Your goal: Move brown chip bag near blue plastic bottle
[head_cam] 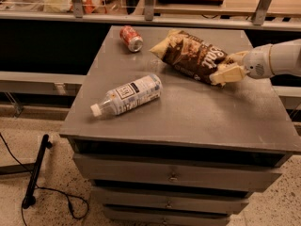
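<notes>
The brown chip bag (192,54) lies on the grey table top (188,112) toward the back right, with white lettering and tan ends. My gripper (226,71) comes in from the right and is closing on the bag's right end. The blue plastic bottle (127,95) lies on its side at the front left of the table, white cap pointing left, well apart from the bag.
A red soda can (131,38) lies on its side at the back left of the table. Drawers (174,175) sit under the table top. A black cable and stand (35,173) lie on the floor at left. A counter with rails (150,4) runs behind.
</notes>
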You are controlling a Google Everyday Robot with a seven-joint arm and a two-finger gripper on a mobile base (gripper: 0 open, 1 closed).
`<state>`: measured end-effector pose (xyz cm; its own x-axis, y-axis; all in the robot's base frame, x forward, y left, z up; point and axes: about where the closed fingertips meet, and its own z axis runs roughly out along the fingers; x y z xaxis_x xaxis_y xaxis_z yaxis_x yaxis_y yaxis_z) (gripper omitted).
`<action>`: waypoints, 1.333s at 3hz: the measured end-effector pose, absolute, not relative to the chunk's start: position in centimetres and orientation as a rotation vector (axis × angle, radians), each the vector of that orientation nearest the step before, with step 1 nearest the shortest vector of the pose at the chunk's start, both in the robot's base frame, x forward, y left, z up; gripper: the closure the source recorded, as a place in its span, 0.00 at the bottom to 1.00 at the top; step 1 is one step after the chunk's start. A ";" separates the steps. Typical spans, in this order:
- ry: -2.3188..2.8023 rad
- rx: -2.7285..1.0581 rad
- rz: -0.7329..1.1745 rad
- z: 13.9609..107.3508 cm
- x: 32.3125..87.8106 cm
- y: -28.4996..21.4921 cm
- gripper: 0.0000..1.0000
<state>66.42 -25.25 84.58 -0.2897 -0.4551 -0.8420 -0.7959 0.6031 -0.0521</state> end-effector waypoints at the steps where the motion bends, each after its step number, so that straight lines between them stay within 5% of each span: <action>1: 1.878 -1.029 0.516 87.4 65.6 -24.3 0.88; 2: 1.852 -1.148 0.579 90.3 63.8 -22.5 1.00; 4: 1.909 -1.338 0.750 92.3 58.0 -19.1 1.00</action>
